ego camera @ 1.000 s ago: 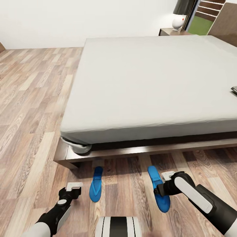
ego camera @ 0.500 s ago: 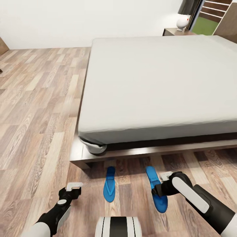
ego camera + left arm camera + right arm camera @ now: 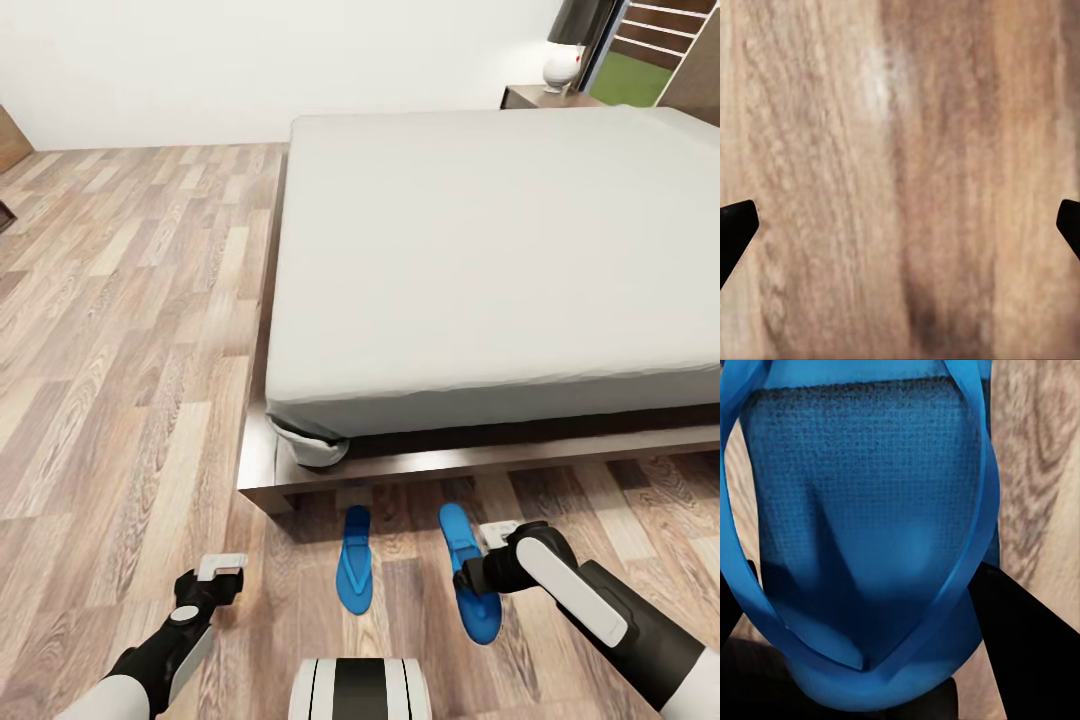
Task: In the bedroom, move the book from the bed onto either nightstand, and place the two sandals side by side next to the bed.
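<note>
Two bright blue sandals are just in front of the bed, one lying lengthwise on the wood floor, the other held above it. The left sandal lies free. My right gripper is shut on the right sandal, a short gap from the other. In the right wrist view the sandal with its strap sits between the black fingertips. My left gripper hovers open over bare floor left of the sandals, its fingertips wide apart. A dark nightstand stands at the bed's far corner. The book is out of view.
The bed's dark wooden platform juts out low just beyond the sandals, with a bunched sheet corner. A white lamp stands on the nightstand. Open wood floor stretches left of the bed. A window is at the far right.
The view has swung left, shifting the bed rightward in the picture. My right gripper has carried its sandal closer to the free sandal; the gap between them has narrowed. The book has left the frame.
</note>
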Motion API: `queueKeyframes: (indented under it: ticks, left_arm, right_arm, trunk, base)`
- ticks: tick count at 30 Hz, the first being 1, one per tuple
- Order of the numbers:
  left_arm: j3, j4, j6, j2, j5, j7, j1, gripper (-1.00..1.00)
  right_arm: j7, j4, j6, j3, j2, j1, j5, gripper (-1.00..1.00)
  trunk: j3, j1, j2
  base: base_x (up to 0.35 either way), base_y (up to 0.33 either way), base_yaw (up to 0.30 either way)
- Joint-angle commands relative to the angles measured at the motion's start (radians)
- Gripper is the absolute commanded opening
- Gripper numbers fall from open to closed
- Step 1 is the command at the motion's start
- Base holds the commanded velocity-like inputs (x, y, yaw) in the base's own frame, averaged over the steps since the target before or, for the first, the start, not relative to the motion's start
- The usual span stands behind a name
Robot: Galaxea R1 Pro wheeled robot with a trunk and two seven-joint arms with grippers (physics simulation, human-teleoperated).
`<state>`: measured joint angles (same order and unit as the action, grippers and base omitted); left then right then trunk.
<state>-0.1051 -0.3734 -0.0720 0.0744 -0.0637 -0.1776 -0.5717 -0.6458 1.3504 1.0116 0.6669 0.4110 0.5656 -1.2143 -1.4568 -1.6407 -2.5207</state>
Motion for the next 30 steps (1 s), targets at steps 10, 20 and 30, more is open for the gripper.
queueKeyframes:
  ticks: [10,20,30]
  left_arm:
    - [-0.008,0.001,-0.003,0.002,-0.006,-0.006,0.000,1.00]
    - [-0.008,0.001,-0.003,0.002,-0.007,-0.006,0.000,1.00]
    - [-0.008,0.001,-0.003,0.002,-0.005,-0.006,0.000,1.00]
  right_arm:
    - [-0.012,0.000,-0.002,0.002,-0.001,0.001,-0.010,-1.00]
    - [-0.012,-0.001,-0.002,0.003,-0.001,0.001,-0.010,-1.00]
    - [-0.012,-0.023,-0.004,0.002,-0.001,0.001,-0.012,-1.00]
  trunk:
    - [-0.001,0.000,0.000]
    - [-0.001,0.000,0.000]
    - [-0.001,0.000,0.000]
  base:
    - [0.000,0.036,0.000]
    - [0.000,0.117,0.000]
    - [0.000,0.007,0.000]
